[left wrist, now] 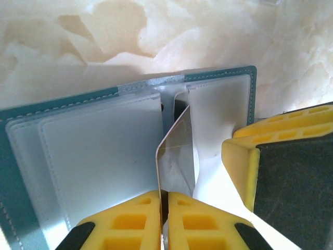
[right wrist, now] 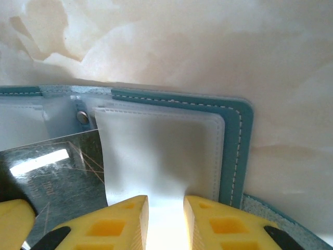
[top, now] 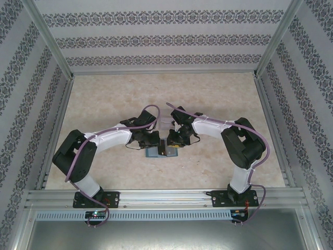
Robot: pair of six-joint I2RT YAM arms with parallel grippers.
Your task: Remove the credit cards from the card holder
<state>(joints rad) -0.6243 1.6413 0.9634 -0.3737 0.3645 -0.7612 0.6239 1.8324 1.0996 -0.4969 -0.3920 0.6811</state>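
Yellow-fingered left gripper [left wrist: 164, 203], bottom centre of left wrist view: closed on near edge of dark card [left wrist: 176, 151]. Card: 1 item, thin, glossy, standing on edge beside the holder's fold, centre of frame.
Card holder [left wrist: 99, 151]: 1 item, teal with pale stitching, lying opened flat on table, 2 translucent white pocket leaves showing. Centre of top view, directly under both wrists.
Right gripper [right wrist: 165, 205], bottom centre of right wrist view: part open over 1 pale pocket leaf of card holder, nothing between fingers.
Snap stud [right wrist: 83, 116]: 1, metal, upper left of right wrist view.
Table [top: 104, 99]: beige, marbled.
Walls [top: 166, 41]: white with dark floral bands, on 3 sides.
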